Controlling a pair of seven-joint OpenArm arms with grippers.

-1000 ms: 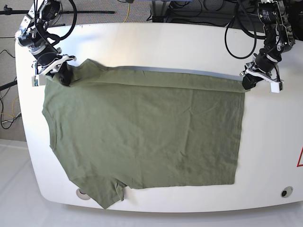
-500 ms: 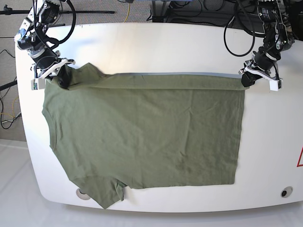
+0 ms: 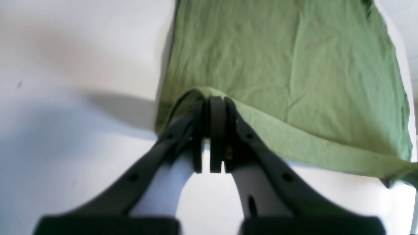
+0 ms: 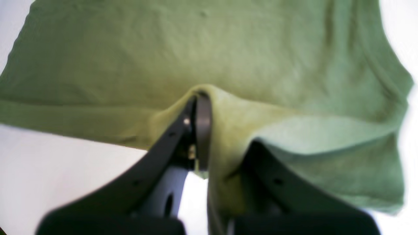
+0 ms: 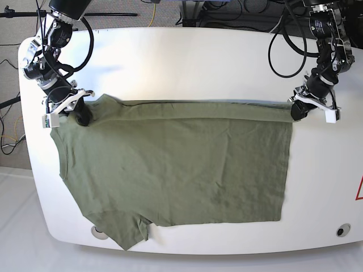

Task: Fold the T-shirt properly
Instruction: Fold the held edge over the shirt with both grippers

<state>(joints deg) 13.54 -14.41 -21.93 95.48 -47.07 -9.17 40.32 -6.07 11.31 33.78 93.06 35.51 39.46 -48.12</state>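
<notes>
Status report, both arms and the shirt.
Left end effector shut on T-shirt hem corner. Right end effector shut at shoulder. Far edge lifted. Nothing in the way.

Bare white table (image 5: 187, 56) behind the T-shirt (image 5: 176, 164), no obstacles.

Even, bright overhead light. Base view sharp; table (image 5: 187, 56) near glare. Both wrist views soft, near fingers (image 3: 215, 137) blurred, faint shadow beside shirt (image 3: 277, 65).
</notes>
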